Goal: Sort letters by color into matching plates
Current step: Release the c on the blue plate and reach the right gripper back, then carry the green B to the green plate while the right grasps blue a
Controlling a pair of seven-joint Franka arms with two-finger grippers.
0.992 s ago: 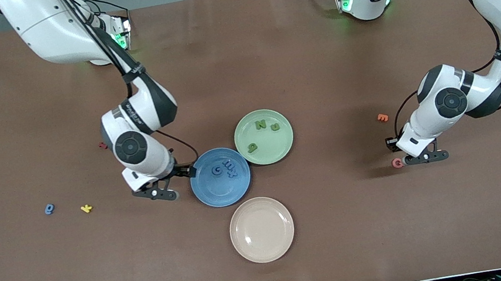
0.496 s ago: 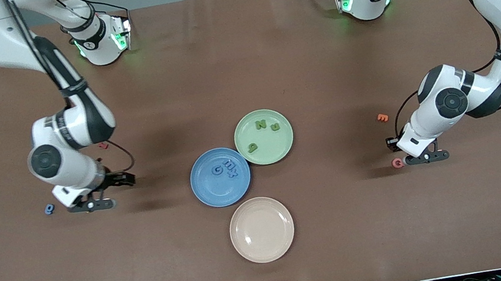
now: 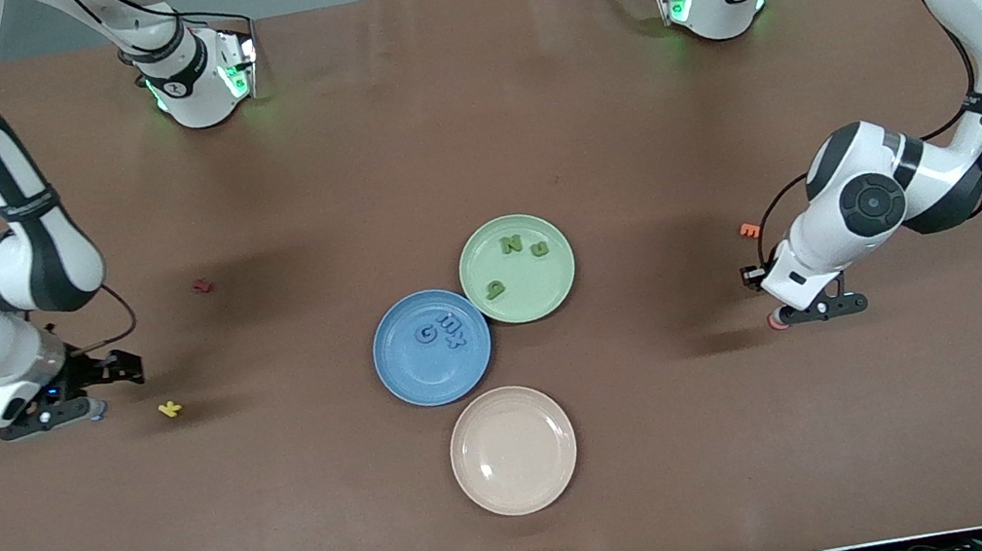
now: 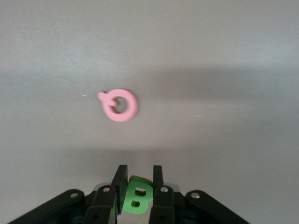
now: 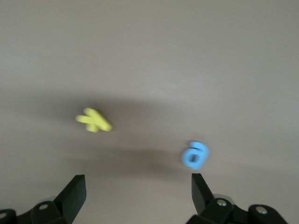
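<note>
Chunky green B (image 4: 136, 199) sits pinched in left gripper (image 4: 136, 183); right gripper (image 5: 138, 193) fingers spread wide over matte brown table (image 3: 678, 463), empty.

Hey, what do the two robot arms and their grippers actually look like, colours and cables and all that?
Both arms are glossy white with black joint bands and round dark-grey joint caps. A thin black cable runs along each arm. The bases glow green. The left gripper and right gripper are black two-finger units with silver screws on white wrists.
</note>
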